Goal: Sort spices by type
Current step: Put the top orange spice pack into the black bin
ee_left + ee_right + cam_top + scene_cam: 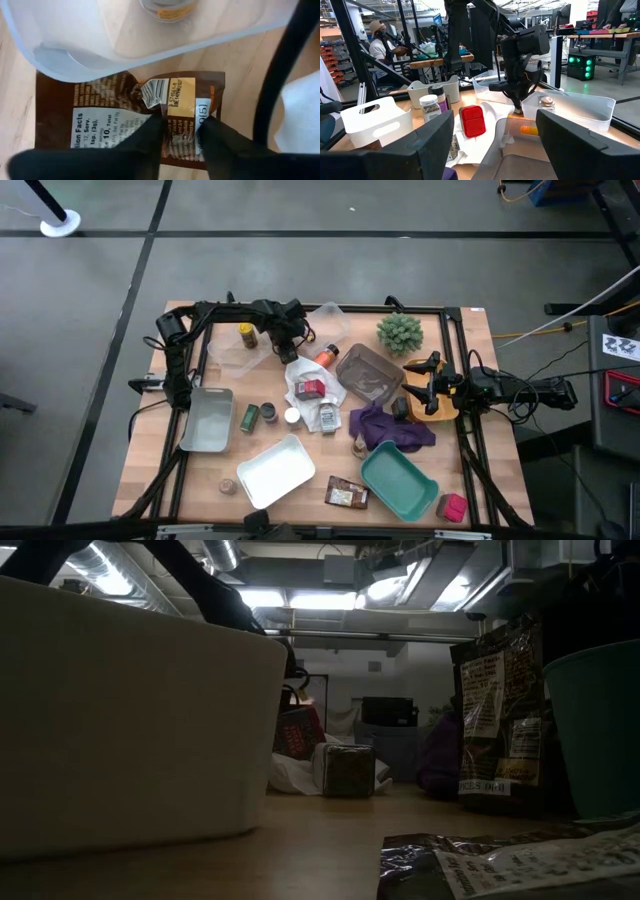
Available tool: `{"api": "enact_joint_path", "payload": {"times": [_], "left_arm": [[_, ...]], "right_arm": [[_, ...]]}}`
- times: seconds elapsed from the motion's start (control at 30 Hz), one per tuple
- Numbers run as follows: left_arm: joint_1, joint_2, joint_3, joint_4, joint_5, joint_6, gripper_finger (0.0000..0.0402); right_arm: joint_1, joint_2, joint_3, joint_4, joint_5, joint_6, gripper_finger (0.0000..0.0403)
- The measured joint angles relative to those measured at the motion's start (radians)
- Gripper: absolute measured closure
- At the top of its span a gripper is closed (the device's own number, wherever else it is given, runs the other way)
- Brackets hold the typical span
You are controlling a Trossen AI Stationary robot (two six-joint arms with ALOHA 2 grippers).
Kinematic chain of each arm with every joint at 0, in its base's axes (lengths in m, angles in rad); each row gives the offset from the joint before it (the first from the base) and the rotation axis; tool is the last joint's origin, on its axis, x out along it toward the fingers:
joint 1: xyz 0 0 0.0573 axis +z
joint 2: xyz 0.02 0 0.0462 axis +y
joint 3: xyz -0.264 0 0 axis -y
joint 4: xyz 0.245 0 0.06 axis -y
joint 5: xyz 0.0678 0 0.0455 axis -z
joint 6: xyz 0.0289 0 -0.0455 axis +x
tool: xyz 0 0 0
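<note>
Brown foil, a flat spice packet (135, 117) lies on the wooden tabletop (240, 55) beside the clear tray (100, 55) at the far left, a yellow-labelled jar (246, 334) inside that tray. The left gripper (181, 131) is closing its fingers (150, 137) on the packet's edge. A red box (310, 389) rests on the white cloth (300, 372) mid-table. The right gripper (424, 385) hangs by the grey tray (352, 365), fingers apart and empty.
</note>
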Motion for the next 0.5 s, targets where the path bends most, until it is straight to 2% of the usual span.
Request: {"api": "enact_joint_path", "payload": {"times": [0.17, 0.5], "left_arm": [[0.0, -0.004, 0.0, -0.002, 0.0, -0.006, 0.0349], [0.0, -0.037, 0.098, -0.154, -0.055, 0.001, 0.0347]], "right_arm": [[0.0, 0.0, 0.0, 0.0, 0.0, 0.0, 0.012], [0.0, 0.0, 0.0, 0.002, 0.0, 0.0, 0.012]]}}
